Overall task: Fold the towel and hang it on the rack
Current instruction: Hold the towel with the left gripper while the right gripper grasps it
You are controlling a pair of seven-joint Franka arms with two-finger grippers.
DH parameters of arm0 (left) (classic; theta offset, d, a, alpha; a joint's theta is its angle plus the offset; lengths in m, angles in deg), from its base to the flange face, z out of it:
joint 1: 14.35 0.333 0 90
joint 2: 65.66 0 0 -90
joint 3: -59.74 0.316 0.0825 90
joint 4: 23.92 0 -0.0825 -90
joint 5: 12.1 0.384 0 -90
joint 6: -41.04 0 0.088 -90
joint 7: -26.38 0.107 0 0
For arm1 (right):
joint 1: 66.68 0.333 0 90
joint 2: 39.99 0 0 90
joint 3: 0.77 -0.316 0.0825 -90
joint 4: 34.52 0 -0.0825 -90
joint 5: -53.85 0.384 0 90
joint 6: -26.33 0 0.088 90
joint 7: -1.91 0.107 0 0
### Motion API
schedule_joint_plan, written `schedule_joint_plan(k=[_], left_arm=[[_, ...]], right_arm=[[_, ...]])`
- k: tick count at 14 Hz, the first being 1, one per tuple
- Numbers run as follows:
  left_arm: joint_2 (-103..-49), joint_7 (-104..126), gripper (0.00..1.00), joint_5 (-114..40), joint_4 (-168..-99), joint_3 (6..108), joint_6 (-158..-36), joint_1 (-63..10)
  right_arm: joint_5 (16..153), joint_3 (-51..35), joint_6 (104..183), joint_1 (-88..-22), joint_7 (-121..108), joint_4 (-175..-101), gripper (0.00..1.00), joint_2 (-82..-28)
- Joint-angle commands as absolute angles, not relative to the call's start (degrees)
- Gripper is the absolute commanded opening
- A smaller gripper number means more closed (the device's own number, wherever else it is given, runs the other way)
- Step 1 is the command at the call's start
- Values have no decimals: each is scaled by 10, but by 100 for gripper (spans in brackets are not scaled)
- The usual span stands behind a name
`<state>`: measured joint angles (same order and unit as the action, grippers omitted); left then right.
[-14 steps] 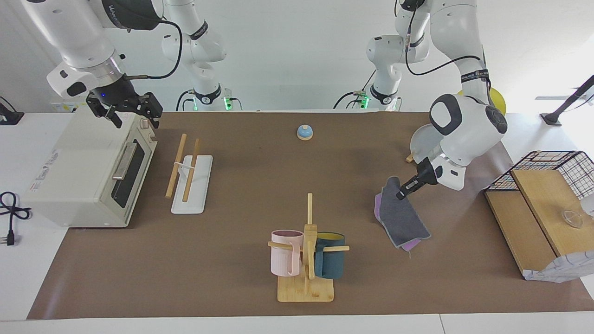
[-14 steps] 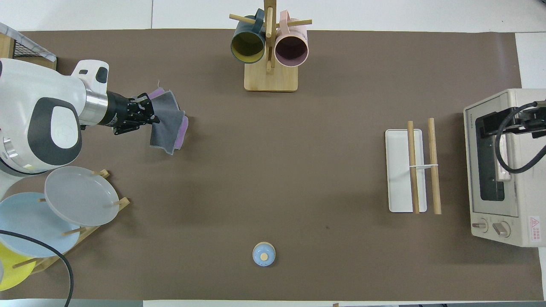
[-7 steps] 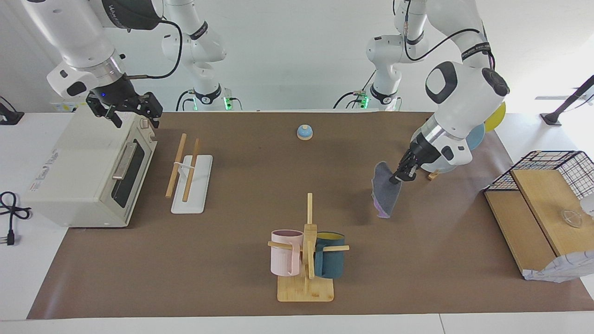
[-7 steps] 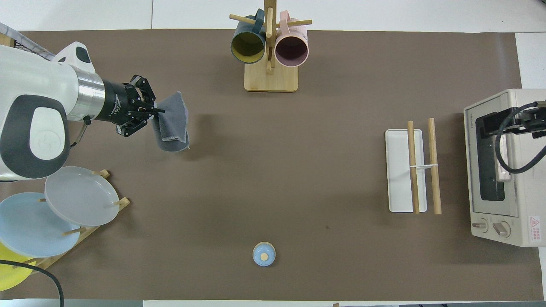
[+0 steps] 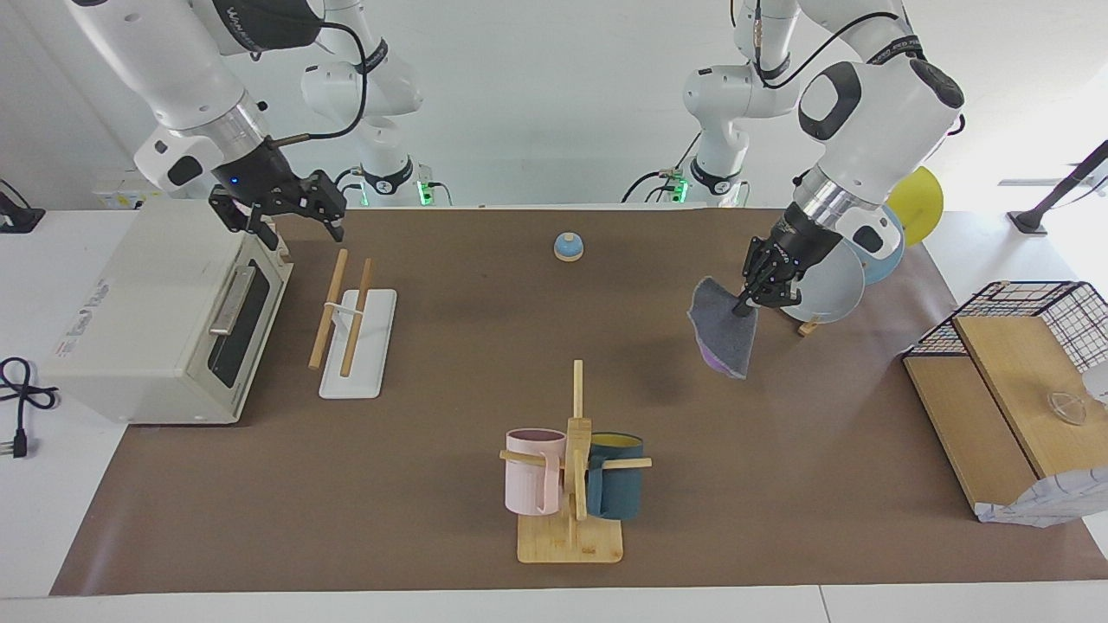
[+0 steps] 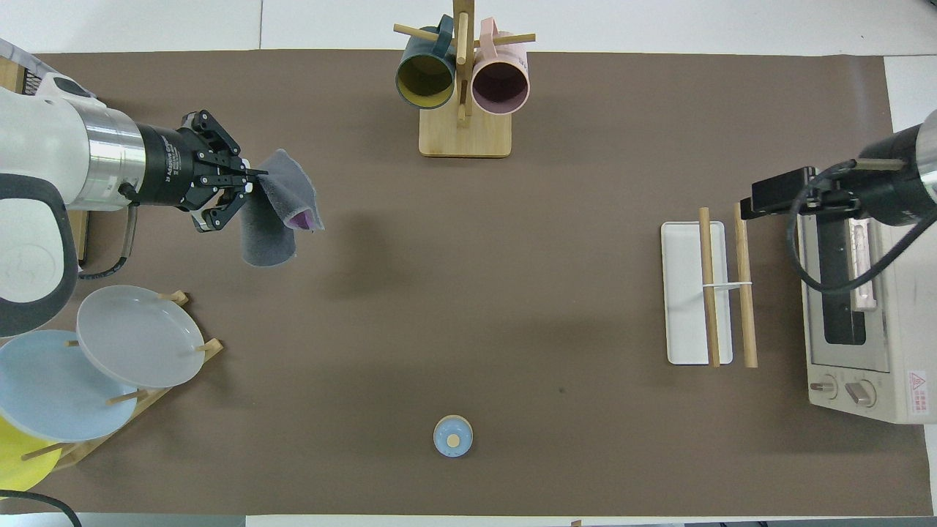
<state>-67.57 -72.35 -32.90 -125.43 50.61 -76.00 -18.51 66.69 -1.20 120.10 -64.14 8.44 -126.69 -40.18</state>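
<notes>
Your left gripper (image 5: 746, 305) is clenching one edge of the towel (image 5: 724, 336) and holding it in the air over the brown mat at the left arm's end of the worktop (image 5: 554, 571); the cloth is hanging folded, grey face outward, with a strip of purple showing at its lower fold, and no part of it is touching the mat. In the overhead view the same left gripper (image 6: 252, 183) is pinching the towel (image 6: 278, 216) with its fingertips together. Just beside the towel, nearer to the robots, the plate stand (image 5: 809, 327) is carrying grey, blue and yellow plates. Your right gripper (image 5: 294, 221) is hanging released, fingers spread and grasping nothing, over the gap between the toaster oven (image 5: 156, 320) and the rack (image 5: 346, 316). The rack is sitting at the right arm's end of the worktop, beside the oven, with both wooden rods bare. The mug tree (image 5: 573, 472) is standing at the mat's middle, farther from the robots than the towel, and the small blue bell (image 5: 569, 247) is sitting near the robots.
</notes>
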Motion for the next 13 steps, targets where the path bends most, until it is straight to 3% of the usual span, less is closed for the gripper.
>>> schedule_joint_plan(k=[1, 5, 7, 13], left_arm=[[-672, -856, 0, -321, -1237, 505, -759, -183], [-654, -1030, 0, -329, -1237, 485, -787, -188], [-651, -1092, 0, -330, -1237, 471, -797, -189], [-641, -1163, 0, -346, -1239, 451, -809, -189]], right_arm=[[737, -16, 1269, -599, 224, -1322, 100, -378], [879, -16, 1455, -500, 516, -1381, 100, -384], [973, -16, 1556, -466, 603, -1381, 100, -413], [1233, -16, 1792, -348, 686, -1370, 100, -486]])
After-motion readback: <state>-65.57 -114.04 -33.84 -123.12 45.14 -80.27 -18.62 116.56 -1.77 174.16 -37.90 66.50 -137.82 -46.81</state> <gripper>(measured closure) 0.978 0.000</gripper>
